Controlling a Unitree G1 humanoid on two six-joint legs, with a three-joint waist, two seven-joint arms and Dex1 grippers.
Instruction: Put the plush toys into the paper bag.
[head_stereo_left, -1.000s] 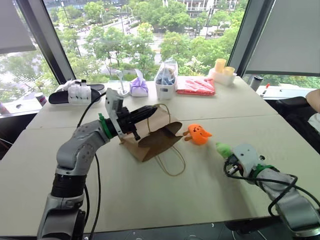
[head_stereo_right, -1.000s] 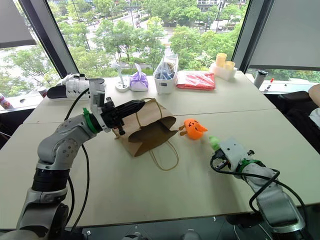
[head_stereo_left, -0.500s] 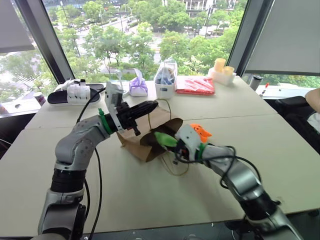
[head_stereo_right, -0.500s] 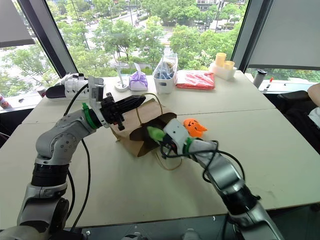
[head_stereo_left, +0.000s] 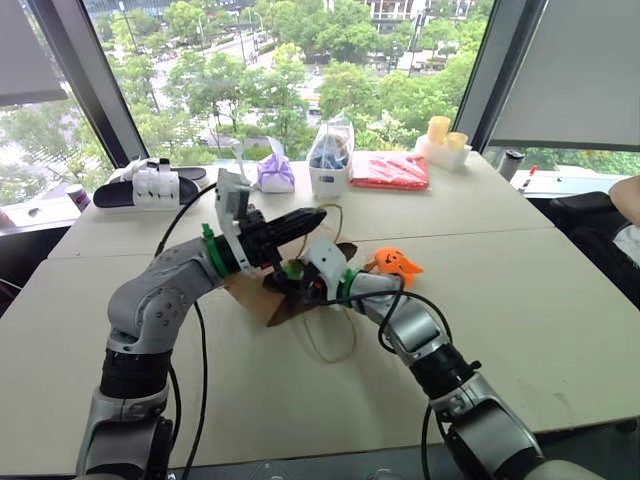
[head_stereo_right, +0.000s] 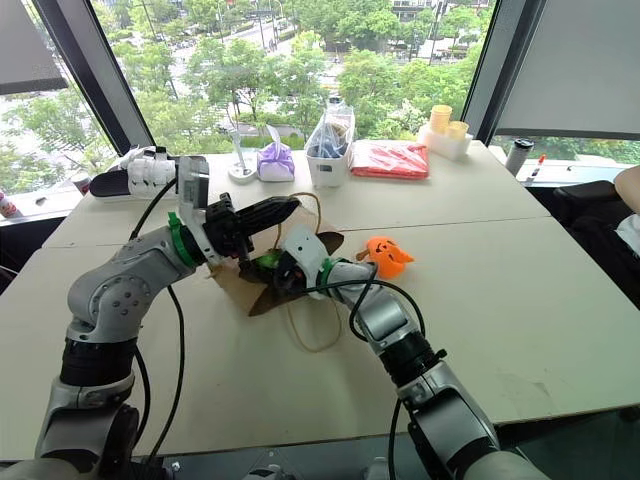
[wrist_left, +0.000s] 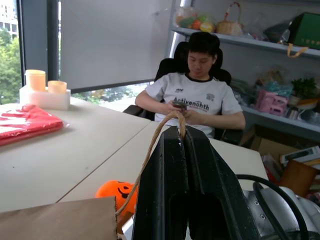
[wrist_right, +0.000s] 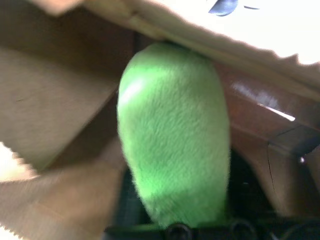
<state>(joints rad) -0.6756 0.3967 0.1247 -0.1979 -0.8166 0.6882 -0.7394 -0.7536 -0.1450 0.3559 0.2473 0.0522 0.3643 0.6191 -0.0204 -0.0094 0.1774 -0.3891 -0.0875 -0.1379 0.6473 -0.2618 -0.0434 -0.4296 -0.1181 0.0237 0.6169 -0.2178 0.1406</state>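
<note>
The cord handle (wrist_left: 159, 134) of the paper bag (head_stereo_right: 262, 292) is pinched in the closed left gripper (wrist_left: 181, 131). The green toy (wrist_right: 172, 130) is seen between the right gripper's (head_stereo_right: 270, 268) jaws, inside the bag's mouth; their grip cannot be told. The orange toy (head_stereo_left: 396, 265) lies beyond, on the table (head_stereo_left: 500, 300).

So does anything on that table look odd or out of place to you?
The paper bag lies tipped on its side rather than standing, its mouth held up by the left pincer shut on a cord handle. The orange pumpkin toy sits outside on the table.
</note>
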